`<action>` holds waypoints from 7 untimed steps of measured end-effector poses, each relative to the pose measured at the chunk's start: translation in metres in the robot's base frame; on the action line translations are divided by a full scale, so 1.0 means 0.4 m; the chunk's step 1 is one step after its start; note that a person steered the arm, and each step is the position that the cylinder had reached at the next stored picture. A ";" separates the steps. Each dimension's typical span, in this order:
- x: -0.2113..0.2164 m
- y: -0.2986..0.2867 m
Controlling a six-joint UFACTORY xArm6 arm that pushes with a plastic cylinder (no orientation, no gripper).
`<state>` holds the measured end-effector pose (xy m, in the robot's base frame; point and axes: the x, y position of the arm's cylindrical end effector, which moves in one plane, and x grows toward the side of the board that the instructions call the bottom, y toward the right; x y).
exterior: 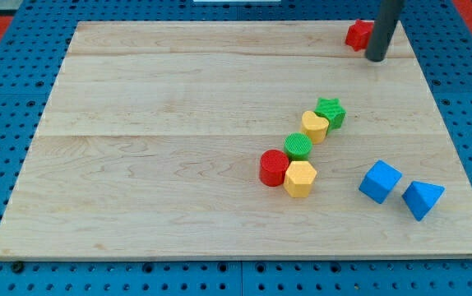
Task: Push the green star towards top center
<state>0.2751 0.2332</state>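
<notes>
The green star (331,111) lies right of the board's middle, touching a yellow block (315,127) at its lower left. My tip (376,59) is at the view's top right, well above and to the right of the star, apart from it. A red block (358,34) sits just left of the rod near the board's top edge, close to or touching it.
A green cylinder (298,146), a red cylinder (274,168) and a yellow hexagonal block (300,178) run in a line down-left from the star. A blue cube (380,182) and a blue triangular block (422,198) sit at the lower right. The wooden board (154,148) lies on blue pegboard.
</notes>
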 end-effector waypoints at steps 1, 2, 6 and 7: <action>-0.032 0.040; -0.090 -0.061; 0.291 -0.228; 0.254 -0.313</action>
<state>0.3766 0.1081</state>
